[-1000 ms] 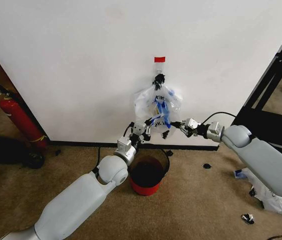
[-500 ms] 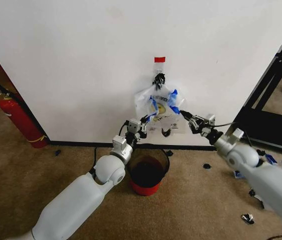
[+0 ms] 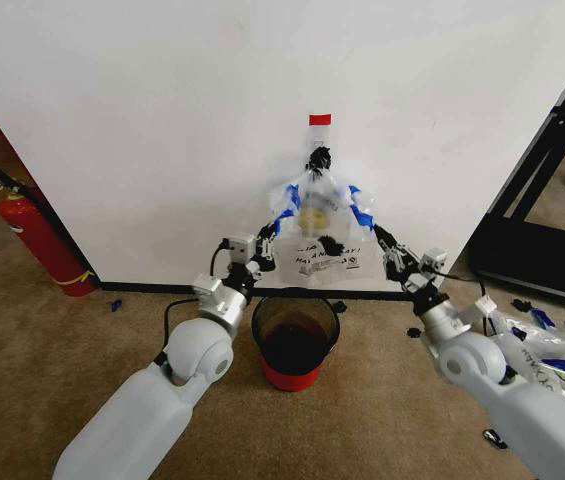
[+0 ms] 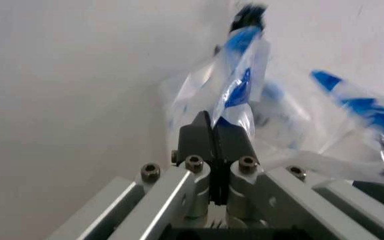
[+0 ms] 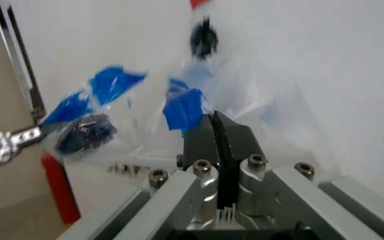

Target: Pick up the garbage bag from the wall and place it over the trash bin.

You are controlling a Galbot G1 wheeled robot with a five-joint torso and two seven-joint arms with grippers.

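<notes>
Against the white wall ahead of you, the garbage bag hangs from a small black hook, just under a red tape rectangle. You can see the bag's yellow smiley face, the black print lower down, and blue tape patches running down both sides of its rim. The bag is pulled out to both sides, so its lower part is spread into a wide, flat shape against the wall.

Your left gripper is at the bag's left edge, and the left wrist view shows its fingers pressed together on a fold of plastic beside a blue tape strip. Your right gripper is at the bag's right edge; in the right wrist view its fingers are likewise closed tight on the film, right next to a blue patch. Both arms reach up from below, one on either side of the trash bin.

The bin, black mesh with a red base, stands on the brown carpet directly below the bag, close to the black baseboard. The bag's lower edge is above the bin's rim and apart from it.

Off to your left, a red fire extinguisher leans by the wall. To your right, other plastic bags lie on the carpet near a black frame.
</notes>
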